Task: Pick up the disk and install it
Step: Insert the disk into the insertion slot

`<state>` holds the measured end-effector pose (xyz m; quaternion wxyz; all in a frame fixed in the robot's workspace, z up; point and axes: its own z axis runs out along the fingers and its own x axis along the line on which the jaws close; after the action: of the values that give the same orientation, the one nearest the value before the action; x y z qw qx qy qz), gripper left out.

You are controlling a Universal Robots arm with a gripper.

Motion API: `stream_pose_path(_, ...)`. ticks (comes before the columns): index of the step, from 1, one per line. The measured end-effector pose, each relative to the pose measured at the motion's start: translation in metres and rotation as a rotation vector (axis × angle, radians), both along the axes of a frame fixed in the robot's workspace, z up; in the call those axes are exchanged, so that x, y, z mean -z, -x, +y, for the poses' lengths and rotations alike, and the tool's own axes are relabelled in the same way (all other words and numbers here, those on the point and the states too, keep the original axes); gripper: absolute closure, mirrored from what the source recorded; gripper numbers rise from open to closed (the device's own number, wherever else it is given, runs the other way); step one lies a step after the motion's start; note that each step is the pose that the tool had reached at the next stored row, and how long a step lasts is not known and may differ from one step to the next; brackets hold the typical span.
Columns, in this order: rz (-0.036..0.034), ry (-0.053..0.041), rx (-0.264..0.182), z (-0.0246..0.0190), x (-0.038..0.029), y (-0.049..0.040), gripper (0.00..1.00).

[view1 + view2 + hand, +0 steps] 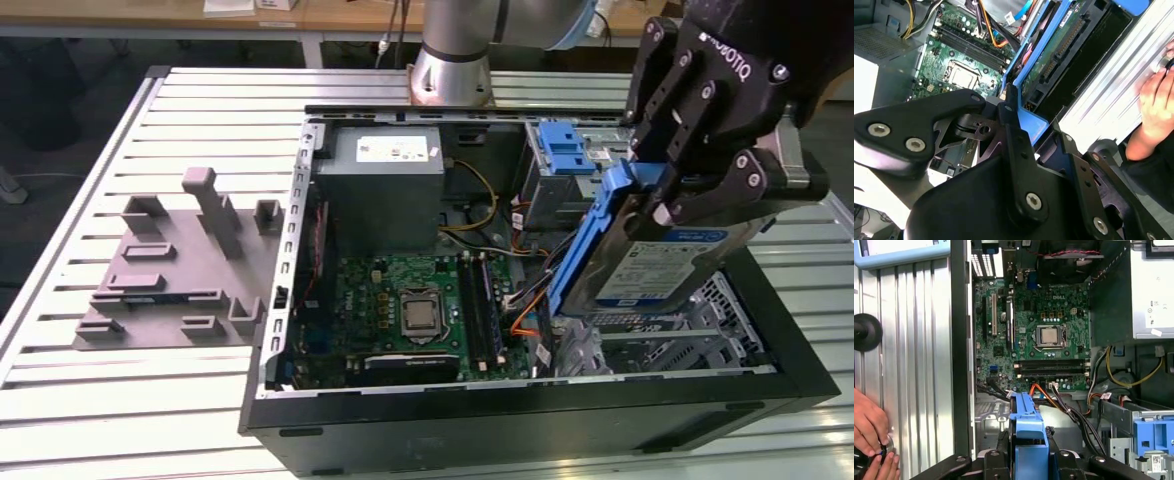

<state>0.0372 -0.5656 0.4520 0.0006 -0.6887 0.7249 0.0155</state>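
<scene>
End effector [657,195] clenched on the blue handle of the disk [661,270], which hangs tilted over the open computer case [534,425] beside the drive cage [567,160], apparently angled for sliding in.

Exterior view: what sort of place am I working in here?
Probably a robotics lab or test bench: an open desktop computer case lies on a slatted metal table, a grey fixture block beside it, desks behind. The gripper holds the disk over the case.
</scene>
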Motion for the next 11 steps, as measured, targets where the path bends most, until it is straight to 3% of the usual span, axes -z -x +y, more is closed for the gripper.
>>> stream_pose_path(11,0.0049,0.0001,0.000,0.0000,0.0003,-0.0183,0.64)
